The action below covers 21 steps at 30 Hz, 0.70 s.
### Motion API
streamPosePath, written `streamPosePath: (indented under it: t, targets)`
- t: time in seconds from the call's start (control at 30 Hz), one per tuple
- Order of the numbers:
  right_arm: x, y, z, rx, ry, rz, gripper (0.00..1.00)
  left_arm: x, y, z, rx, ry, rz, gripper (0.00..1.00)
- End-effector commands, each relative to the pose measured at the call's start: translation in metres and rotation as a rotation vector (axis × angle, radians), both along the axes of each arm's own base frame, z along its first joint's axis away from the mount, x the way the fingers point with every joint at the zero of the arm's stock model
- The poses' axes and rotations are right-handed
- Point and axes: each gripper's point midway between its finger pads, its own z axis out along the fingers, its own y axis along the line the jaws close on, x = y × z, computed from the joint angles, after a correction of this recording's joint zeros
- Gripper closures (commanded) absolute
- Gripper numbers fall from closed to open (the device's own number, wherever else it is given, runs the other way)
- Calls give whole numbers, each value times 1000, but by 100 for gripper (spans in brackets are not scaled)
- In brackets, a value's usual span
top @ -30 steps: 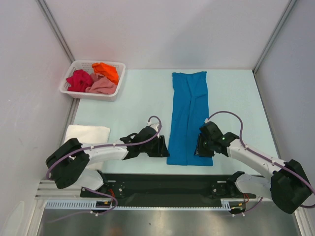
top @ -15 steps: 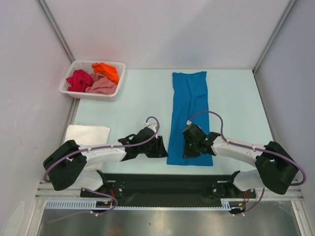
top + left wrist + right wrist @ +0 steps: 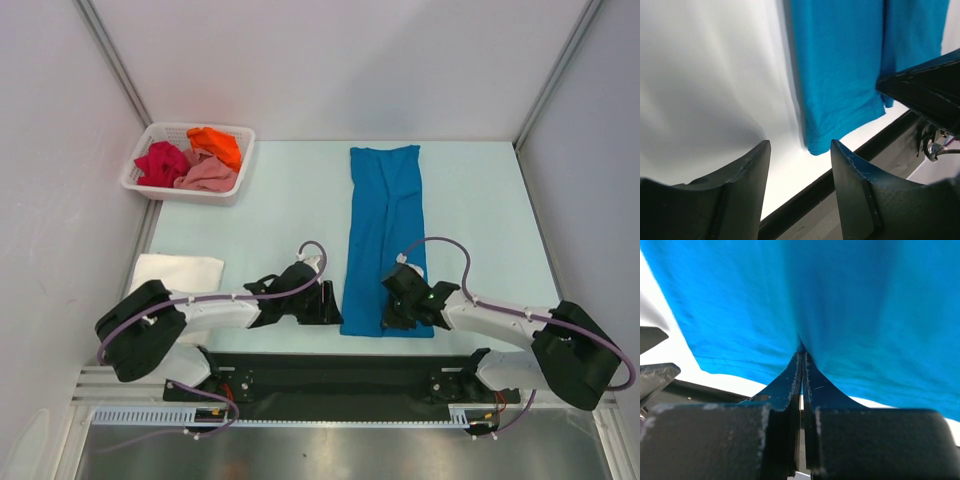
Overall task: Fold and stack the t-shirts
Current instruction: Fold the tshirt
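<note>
The blue t-shirt (image 3: pixel 383 235) lies as a long strip down the middle of the tabletop (image 3: pixel 290 200), running from 12 to 6 o'clock. The right pincer (image 3: pixel 392 312) is pinched tight on its 6 o'clock hem. The left pincer (image 3: pixel 330 300) stands parted just beside that hem's 9 o'clock corner, gripping nothing. A white t-shirt (image 3: pixel 178 272) rests at 8 o'clock.

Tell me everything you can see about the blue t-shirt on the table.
The blue t-shirt is soft bright-blue cloth, folded into a long narrow strip, lying on the table from near edge to far side. The right gripper is shut on cloth by its near hem; the open left gripper hovers beside its near left corner, apart.
</note>
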Motion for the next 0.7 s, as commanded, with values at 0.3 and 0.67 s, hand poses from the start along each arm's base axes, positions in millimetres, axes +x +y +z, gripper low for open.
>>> streamPosePath:
  t: [0.3,0.67]
  targets:
    - [-12,-6,16,37,-10,-17,100,-3,-20,0,-65,41,-57,42]
    - [5,-13,62,127,-89,9,69,-2,-19,-6,-77,54,-16,46]
